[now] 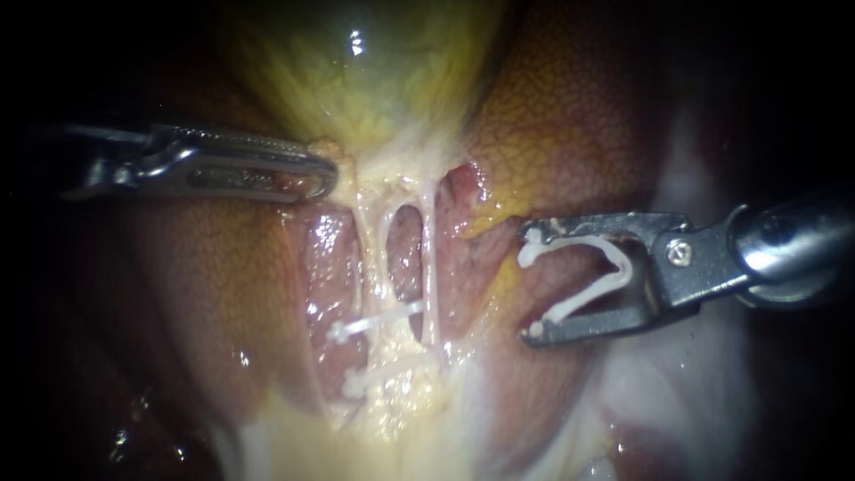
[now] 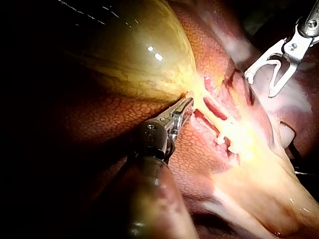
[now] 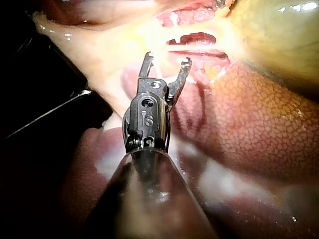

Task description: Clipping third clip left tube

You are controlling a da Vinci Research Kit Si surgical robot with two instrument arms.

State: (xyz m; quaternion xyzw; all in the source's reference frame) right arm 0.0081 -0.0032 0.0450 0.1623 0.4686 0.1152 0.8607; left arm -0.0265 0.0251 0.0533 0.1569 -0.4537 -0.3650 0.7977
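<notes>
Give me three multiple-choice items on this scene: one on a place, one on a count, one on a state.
1. The left silver instrument grips with its end effector: A the yellow-green gallbladder's lower end; B the other instrument; C a loose clip.
2. Closed white clips across the pale tubes: A one; B two; C four.
3. The white plastic clip in the right dark instrument's end effector is: A shut round a tube; B open, clear of the tubes; C broken in two.

Key: 1A, its tip meets the gallbladder just above the tubes. 2B, an upper clip and a lower clip show. 3B, its two arms spread wide, apart from the tubes.
</notes>
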